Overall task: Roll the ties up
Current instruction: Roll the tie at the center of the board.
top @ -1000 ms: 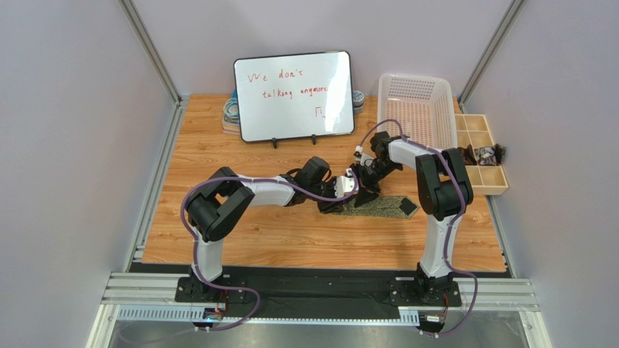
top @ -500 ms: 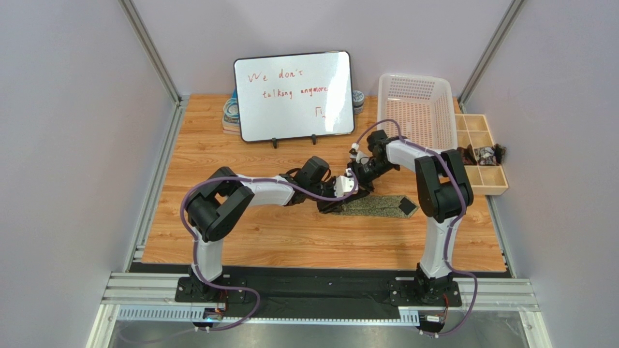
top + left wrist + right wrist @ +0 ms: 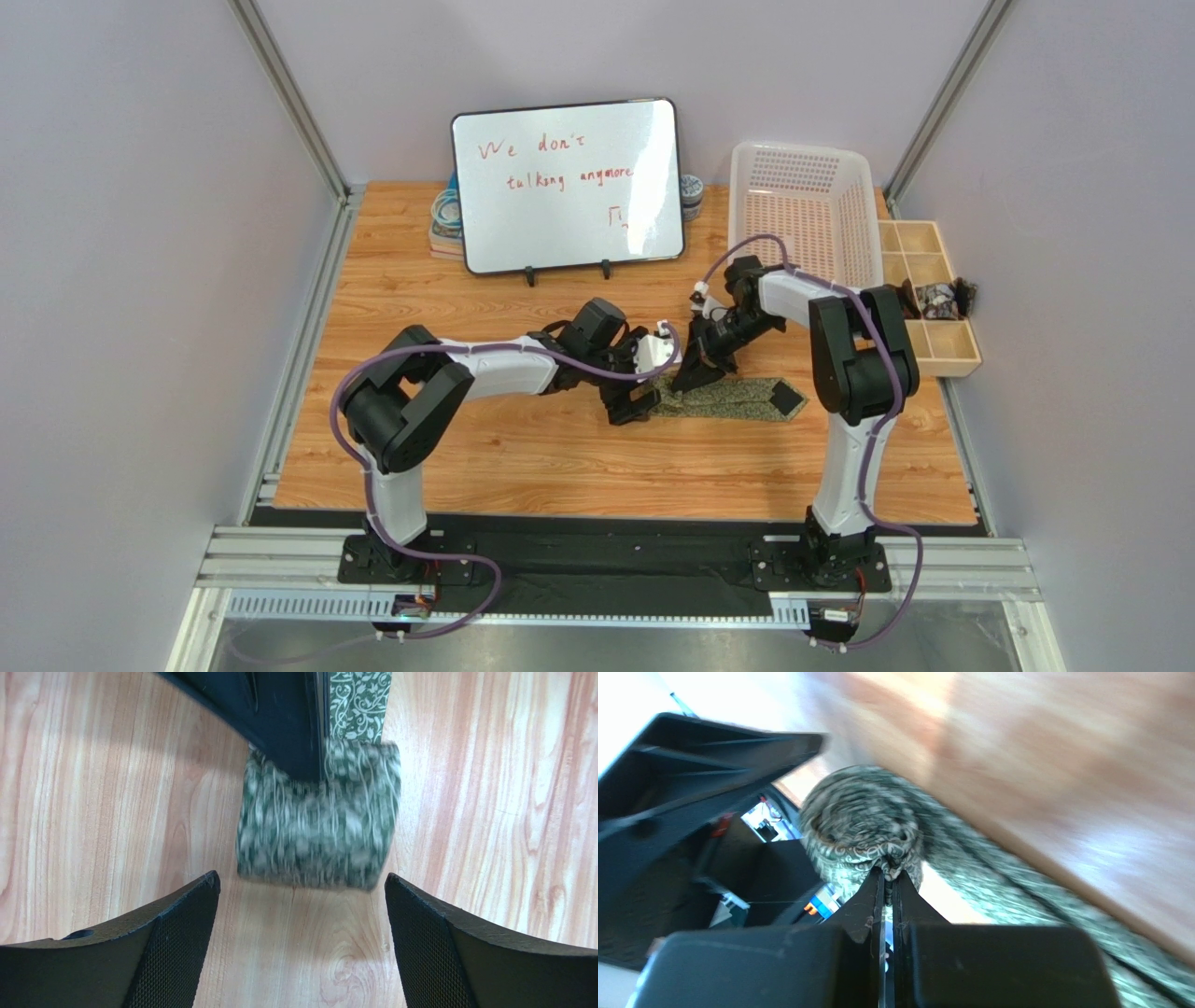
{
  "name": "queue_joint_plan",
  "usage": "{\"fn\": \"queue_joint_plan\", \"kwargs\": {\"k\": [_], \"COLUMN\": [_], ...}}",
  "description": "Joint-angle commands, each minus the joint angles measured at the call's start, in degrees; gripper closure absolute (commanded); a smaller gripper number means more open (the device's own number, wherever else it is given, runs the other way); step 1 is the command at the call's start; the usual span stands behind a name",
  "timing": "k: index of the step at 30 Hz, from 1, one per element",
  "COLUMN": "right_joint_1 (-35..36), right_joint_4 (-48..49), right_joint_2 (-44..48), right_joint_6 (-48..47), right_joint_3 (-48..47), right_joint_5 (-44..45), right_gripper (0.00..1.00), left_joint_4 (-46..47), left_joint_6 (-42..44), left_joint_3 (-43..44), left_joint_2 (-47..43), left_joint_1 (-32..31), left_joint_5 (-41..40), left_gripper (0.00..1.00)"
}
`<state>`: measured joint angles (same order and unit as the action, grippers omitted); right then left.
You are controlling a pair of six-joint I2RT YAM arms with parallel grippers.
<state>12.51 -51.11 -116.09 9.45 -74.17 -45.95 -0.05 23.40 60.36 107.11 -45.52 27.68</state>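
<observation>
The tie [image 3: 737, 401] lies on the wooden table just right of centre, its black-lined tip [image 3: 788, 399] pointing right. Its left end is wound into a thick olive-green patterned roll [image 3: 319, 829]. My left gripper [image 3: 302, 896] is open, its fingers [image 3: 172, 941] straddling bare wood just short of the roll and not touching it. In the top view, that left gripper [image 3: 631, 396] sits at the roll's left side. My right gripper [image 3: 889, 871] is shut on the roll [image 3: 861, 815], pinching its fabric between the fingertips. It comes down on the roll from behind [image 3: 694, 375].
A whiteboard [image 3: 568, 182] stands at the back, with coiled items [image 3: 446, 217] behind its left edge. A white basket [image 3: 802, 210] sits at the back right. A wooden compartment tray [image 3: 933, 301] is against the right wall.
My left gripper has opened, let go of the roll and drawn back to the left. My right gripper has closed onto the roll.
</observation>
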Motion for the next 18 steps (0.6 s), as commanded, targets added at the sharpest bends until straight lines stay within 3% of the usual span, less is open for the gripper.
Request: {"fn": "queue_joint_plan", "kwargs": {"k": [1, 11, 18], "right_joint_1": [-1.8, -1.8, 0.9], "right_joint_4": [1.0, 5.2, 5.8], "right_joint_2": [-3.7, -4.7, -6.1], "right_joint_6": [-5.8, -5.3, -4.9], "right_joint_3": [2.4, 1.6, -1.0], "right_joint_5": [13.2, 13.4, 11.2], "right_gripper": [1.00, 1.00, 1.00], "left_joint_4": [-0.3, 5.1, 5.6], "left_joint_6": [-2.1, -4.7, -0.7], "left_joint_3": [1.9, 7.0, 4.7], "left_joint_2": [-2.5, 3.4, 3.5], "left_joint_1": [0.1, -0.7, -1.9], "left_joint_5": [2.5, 3.4, 3.9], "left_gripper": [0.07, 0.05, 0.11]}}
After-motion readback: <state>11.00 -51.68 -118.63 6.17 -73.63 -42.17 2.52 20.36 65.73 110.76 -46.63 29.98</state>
